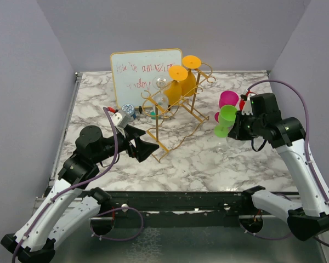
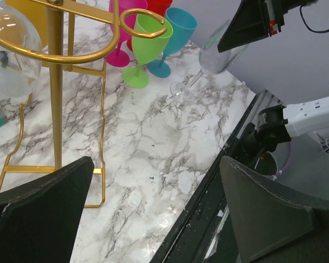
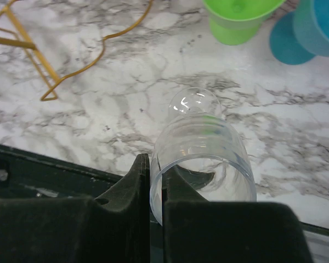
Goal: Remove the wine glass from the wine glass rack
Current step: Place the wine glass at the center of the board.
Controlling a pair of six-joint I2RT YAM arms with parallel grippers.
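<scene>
The gold wire wine glass rack stands mid-table, and its rails and scroll end show in the left wrist view. A clear wine glass and two orange glasses hang on it. My right gripper is shut on the rim of another clear wine glass, one finger inside the bowl and one outside. It holds the glass tilted, off the rack to its right, foot low near the marble. My left gripper is open and empty by the rack's near foot.
A green, a magenta and a red glass stand upright by the right gripper, with a blue one beside them. A whiteboard stands behind the rack. The table's black front edge is close.
</scene>
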